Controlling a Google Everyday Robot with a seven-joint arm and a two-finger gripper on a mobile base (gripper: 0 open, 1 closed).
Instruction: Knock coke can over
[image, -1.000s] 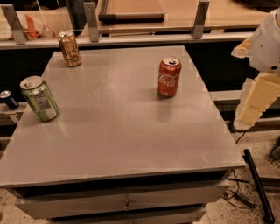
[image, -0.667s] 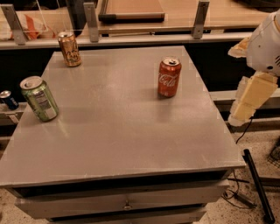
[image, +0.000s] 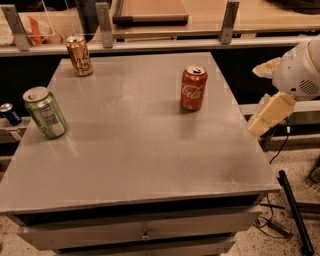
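Observation:
The coke can (image: 193, 88) is red-orange with white script and a silver top. It stands upright on the grey table (image: 150, 150), right of centre towards the back. My gripper (image: 268, 116) is cream-coloured under a white arm housing (image: 300, 70). It hangs just off the table's right edge, to the right of the coke can and a little nearer the camera. It is apart from the can and touches nothing.
A gold-brown can (image: 80, 55) stands at the back left corner. A green can (image: 45, 112) stands near the left edge. A small blue can (image: 10, 114) sits off the table to the left. A rail with metal posts (image: 227, 22) runs behind the table. Cables (image: 295, 210) lie on the floor at the right.
My gripper has moved left, closer to the table's right edge. The three cans on the table have not moved.

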